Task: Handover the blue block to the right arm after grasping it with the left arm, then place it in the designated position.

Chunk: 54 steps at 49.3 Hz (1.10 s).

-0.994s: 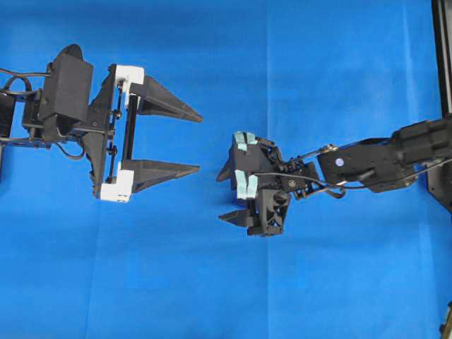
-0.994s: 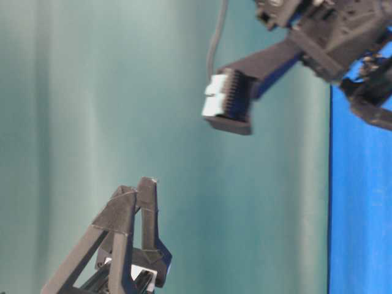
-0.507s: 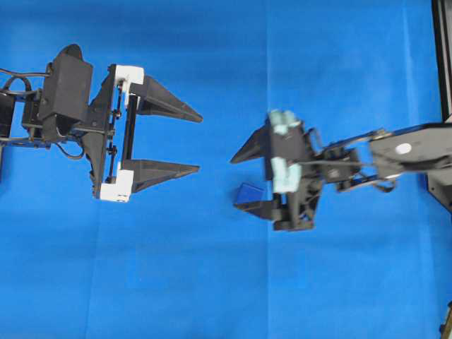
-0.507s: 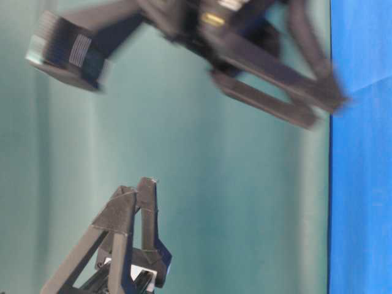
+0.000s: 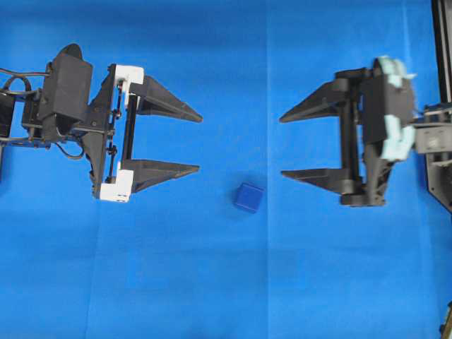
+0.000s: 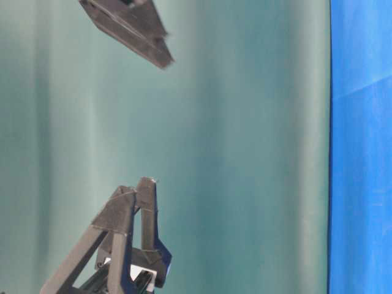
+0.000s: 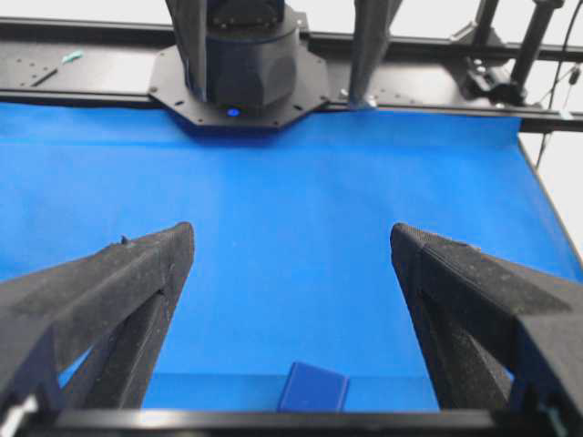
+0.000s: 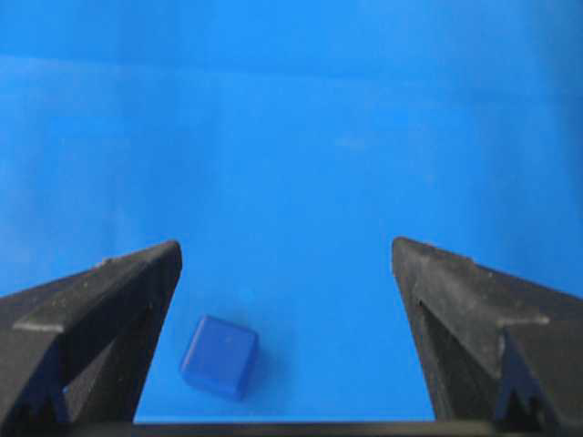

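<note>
The blue block [image 5: 249,197] is a small dark navy cube lying alone on the bright blue cloth, with nothing touching it. My left gripper [image 5: 200,143], with white brackets, hovers open to the block's left, its fingers pointing right. My right gripper [image 5: 281,147], with pale teal plates, is open on the right, its fingers pointing left, and stands apart from the block. The left wrist view shows the block [image 7: 314,389] low between that open gripper's [image 7: 291,234] fingers. In the right wrist view the block [image 8: 219,357] lies near the left finger of the open gripper [image 8: 287,248].
A black frame rail [image 5: 441,56] runs down the right edge of the cloth. In the left wrist view a black arm base [image 7: 241,64] and rail stand at the cloth's far end. The table-level view shows a teal backdrop [image 6: 245,153] and black fingers [image 6: 131,27].
My right gripper has lifted away from the middle and drawn back to the right, leaving the blue block uncovered on the cloth. The left gripper has not moved.
</note>
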{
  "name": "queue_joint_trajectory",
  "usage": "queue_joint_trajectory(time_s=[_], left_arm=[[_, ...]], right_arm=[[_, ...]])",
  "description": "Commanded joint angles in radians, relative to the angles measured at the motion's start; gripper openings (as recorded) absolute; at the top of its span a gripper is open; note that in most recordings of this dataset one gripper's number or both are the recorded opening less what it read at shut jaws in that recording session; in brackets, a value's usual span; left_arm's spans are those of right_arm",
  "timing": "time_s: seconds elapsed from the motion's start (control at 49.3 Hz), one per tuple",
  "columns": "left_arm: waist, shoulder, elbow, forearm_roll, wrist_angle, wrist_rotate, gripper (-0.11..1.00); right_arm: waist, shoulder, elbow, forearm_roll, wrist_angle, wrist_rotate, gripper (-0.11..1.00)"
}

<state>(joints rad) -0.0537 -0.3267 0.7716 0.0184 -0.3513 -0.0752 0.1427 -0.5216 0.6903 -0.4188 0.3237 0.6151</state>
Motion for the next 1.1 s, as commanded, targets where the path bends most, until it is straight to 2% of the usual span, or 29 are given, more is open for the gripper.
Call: queue_joint_trajectory(time_s=[0.0, 0.649, 1.075], left_arm=[[-0.002, -0.020, -0.018, 0.002, -0.006, 0.000, 0.93], [-0.002, -0.018, -0.021, 0.002, -0.008, -0.002, 0.93], [-0.006, -0.020, -0.021, 0.002, -0.011, 0.000, 0.93]], right_arm=[[0.000, -0.038, 0.000, -0.003, -0.003, 0.000, 0.90], [-0.002, -0.040, 0.015, -0.018, -0.031, 0.000, 0.90], [-0.063, -0.104, 0.137, -0.028, -0.255, 0.003, 0.90]])
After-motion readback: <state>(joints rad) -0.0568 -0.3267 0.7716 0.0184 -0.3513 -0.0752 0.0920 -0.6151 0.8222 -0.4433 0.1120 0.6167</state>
